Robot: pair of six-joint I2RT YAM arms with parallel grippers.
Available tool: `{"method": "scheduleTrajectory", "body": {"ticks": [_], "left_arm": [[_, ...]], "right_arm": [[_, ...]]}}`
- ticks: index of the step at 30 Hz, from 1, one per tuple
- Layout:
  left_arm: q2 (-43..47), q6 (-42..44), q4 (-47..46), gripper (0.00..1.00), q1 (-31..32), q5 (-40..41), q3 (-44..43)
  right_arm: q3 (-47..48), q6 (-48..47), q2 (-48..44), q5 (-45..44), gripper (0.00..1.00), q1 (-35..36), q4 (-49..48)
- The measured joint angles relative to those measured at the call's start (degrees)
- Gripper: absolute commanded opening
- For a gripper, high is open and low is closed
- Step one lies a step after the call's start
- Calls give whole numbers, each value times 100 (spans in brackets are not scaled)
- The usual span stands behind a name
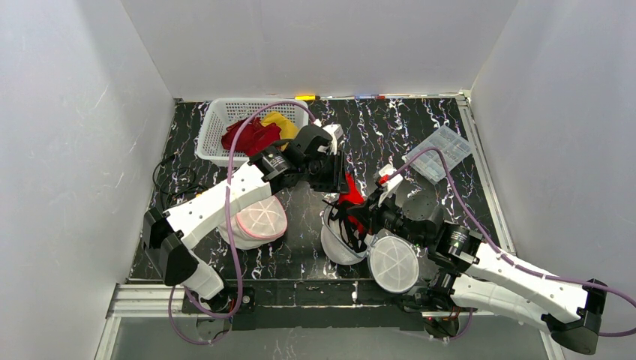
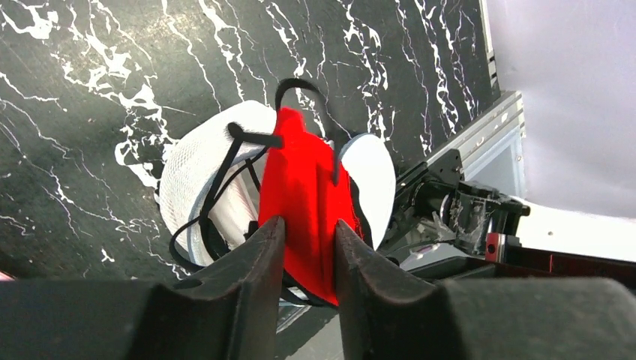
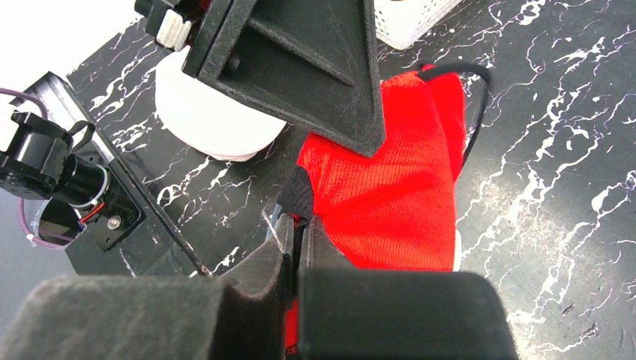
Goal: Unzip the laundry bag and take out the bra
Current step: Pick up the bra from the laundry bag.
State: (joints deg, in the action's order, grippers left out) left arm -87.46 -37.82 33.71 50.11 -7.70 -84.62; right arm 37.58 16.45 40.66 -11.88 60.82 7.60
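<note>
Left jaws are pinching the red bra [image 2: 304, 187], narrowed onto both its faces. The bra is held up in the air above the open white laundry bag [image 2: 191, 169], mid-surface [image 1: 420, 120]. Right jaws are pressing fully together, on the bra's fabric. A second mesh bag [image 1: 259, 221] is lying under the left arm. A white basket [image 1: 214, 120] and a clear box [image 1: 442, 154] are sitting toward the far edge, well apart.
</note>
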Motion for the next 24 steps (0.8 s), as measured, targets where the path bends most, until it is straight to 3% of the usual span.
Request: {"method": "scheduleTrajectory", "body": {"ticks": [4,5,6,7,9,12,24], "left_arm": [[0,44,-140,0,7,-37,57],[0,28,-181,0,13,-46,85],[0,35,-234,0,17,-59,133],[0,35,-262,0,17,-72,173],[0,35,-323,0,24,-101,229],[0,35,-389,0,28,-120,291],[367,199,-848,0,26,-212,501]], "right_arm": [[0,2,-2,28,1,0,4],[0,2,-2,42,1,0,13],[0,4,-2,48,9,0,31],[0,4,-2,50,30,0,63],[2,-7,-7,68,62,0,133],[33,46,-39,111,97,0,203],[1513,-120,-326,396,99,0,940]]}}
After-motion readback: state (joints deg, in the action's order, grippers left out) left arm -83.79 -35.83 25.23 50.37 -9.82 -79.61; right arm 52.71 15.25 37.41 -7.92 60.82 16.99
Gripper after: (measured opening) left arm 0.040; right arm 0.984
